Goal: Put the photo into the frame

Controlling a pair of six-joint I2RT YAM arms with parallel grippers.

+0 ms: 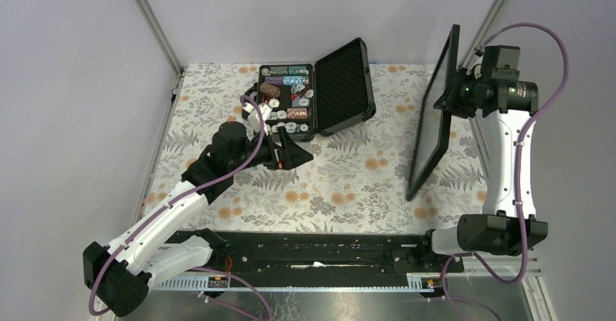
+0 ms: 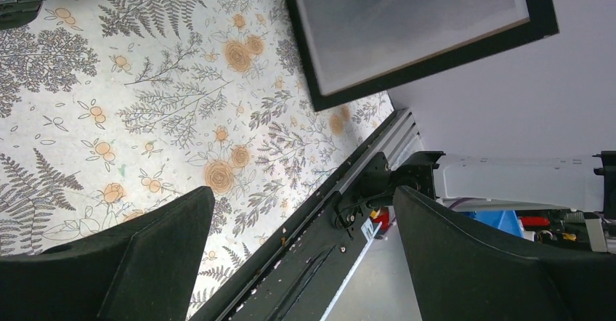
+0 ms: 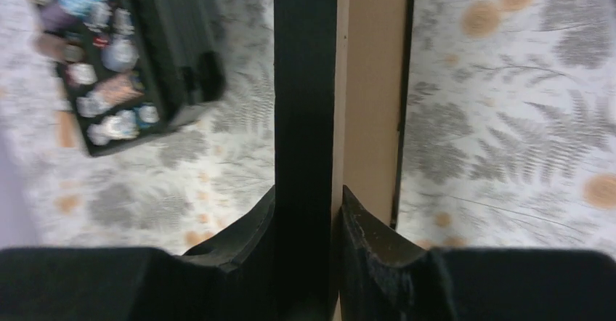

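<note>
- At the far centre of the floral tablecloth [image 1: 341, 190], a black case of poker chips [image 1: 289, 102] lies with its lid [image 1: 347, 87] propped open toward the right.
- Left gripper [image 1: 294, 150]: hovers just in front of the case, jaws spread wide, grasping nothing. It is well apart from the frame, with bare cloth between them.
- A black mounting rail [image 1: 319, 252] runs along the near table edge between the two arm bases.
- Nothing stands between the case and the frame; the open lid is the nearest thing to it.
- Frame [image 1: 434, 118]: is held over the right side of the table, raised nearly upright and leaning. Its lower near corner hangs above the cloth and its upper end is well above the surface.
- Right gripper [image 3: 305, 197]: clenched on the frame's raised edge, one finger [image 3: 250, 223] on each side. The right wrist view shows the black front strip and the light wood of the back running straight out from the jaws.
- In the left wrist view, a grey panel [image 2: 407, 16] with a pale margin fills the black border. Whether it is a print or glazing cannot be told.
</note>
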